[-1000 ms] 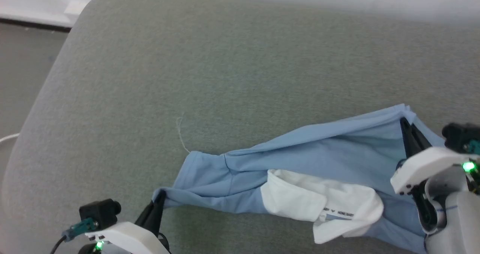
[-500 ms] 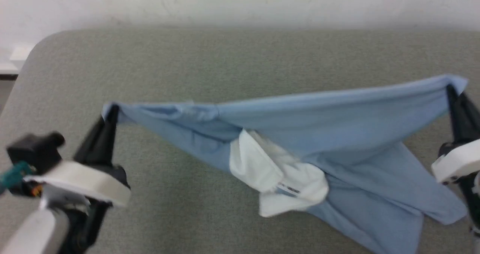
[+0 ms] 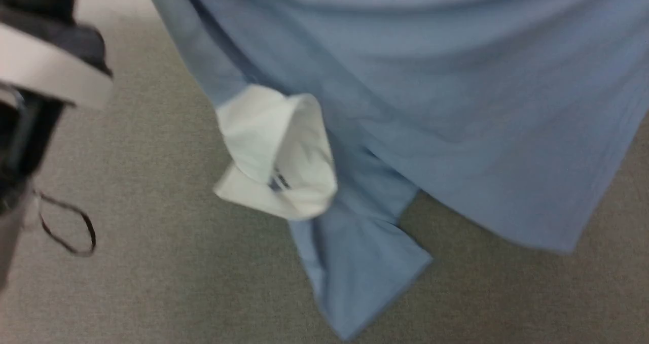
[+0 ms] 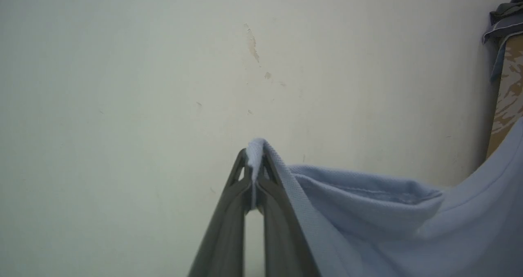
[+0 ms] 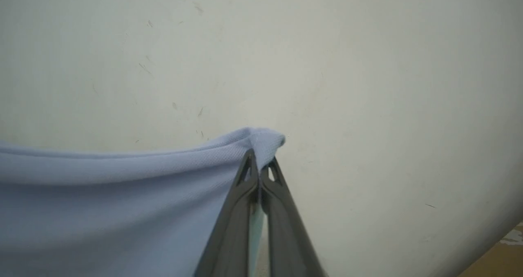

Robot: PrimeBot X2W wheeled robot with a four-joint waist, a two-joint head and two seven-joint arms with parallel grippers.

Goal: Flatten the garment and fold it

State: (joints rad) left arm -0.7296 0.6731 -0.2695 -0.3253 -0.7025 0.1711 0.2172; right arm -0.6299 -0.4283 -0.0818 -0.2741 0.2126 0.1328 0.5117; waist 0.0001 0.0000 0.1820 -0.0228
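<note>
Surface: 1, grey fabric. Wall: 1, pale, scuffed. Garment: 1, hanging over surface, collar at 8 o'clock. Left gripper, right gripper: 2, each clamped on garment edge.

on my feed the left hand is two long dark grey fingers, smooth and matte, narrowing to slim tips with a small triangular cut-out just below each tip. the right hand is built the same way. in the head view the left wrist is blurred: a curved white shell over black housing, a thin black cable loop below it, and a pale grey forearm at the edge.
</note>
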